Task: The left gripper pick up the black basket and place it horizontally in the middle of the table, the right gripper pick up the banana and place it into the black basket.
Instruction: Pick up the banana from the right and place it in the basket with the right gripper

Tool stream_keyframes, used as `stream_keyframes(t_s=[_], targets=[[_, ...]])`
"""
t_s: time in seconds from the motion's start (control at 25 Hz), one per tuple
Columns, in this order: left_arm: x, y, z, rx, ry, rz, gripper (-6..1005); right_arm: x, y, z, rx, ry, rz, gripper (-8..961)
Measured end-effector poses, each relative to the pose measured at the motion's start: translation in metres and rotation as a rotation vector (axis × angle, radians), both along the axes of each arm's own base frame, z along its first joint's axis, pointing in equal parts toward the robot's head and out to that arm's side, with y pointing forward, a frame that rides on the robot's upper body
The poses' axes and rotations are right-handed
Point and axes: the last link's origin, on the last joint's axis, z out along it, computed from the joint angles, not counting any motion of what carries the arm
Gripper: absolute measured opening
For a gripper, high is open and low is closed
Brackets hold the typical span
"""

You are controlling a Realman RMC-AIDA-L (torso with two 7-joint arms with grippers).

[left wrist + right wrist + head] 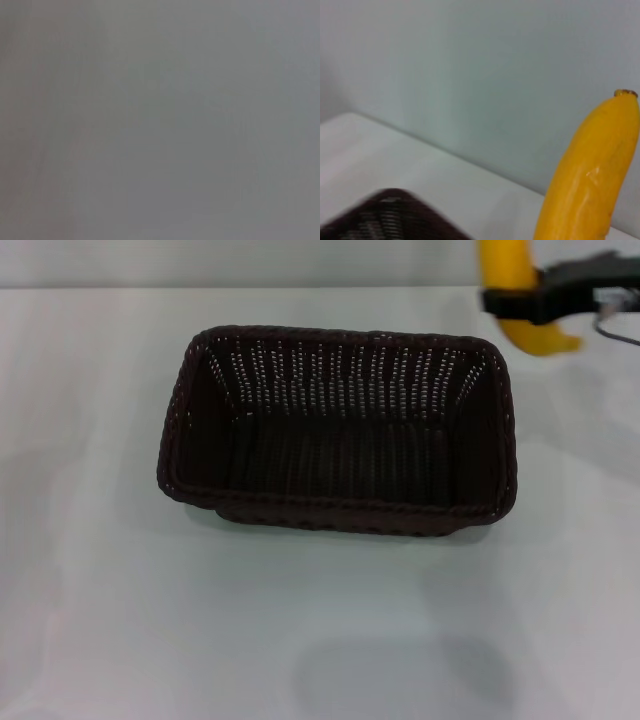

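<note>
The black basket (340, 430) lies lengthwise across the middle of the white table (120, 620), empty inside. My right gripper (520, 302) is shut on the yellow banana (512, 270) and holds it in the air at the far right, above and beyond the basket's right end. In the right wrist view the banana (590, 175) stands up close to the camera, and a corner of the basket (390, 217) shows at the bottom left. My left gripper is out of view; the left wrist view shows only a plain grey surface.
A grey wall (250, 260) runs along the table's far edge. A faint shadow (400, 675) lies on the table in front of the basket.
</note>
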Motion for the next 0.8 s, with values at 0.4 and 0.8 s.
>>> stream_keyframes(t_s=[0.4, 0.8], targets=[[0.003, 0.004, 0.000, -0.001, -0.001, -0.011, 894, -0.006, 0.011, -0.064, -0.338, 0.093, 0.233, 500], [0.002, 0.003, 0.001, 0.001, 0.000, -0.008, 894, -0.005, 0.003, -0.055, -0.311, 0.149, 0.293, 609]])
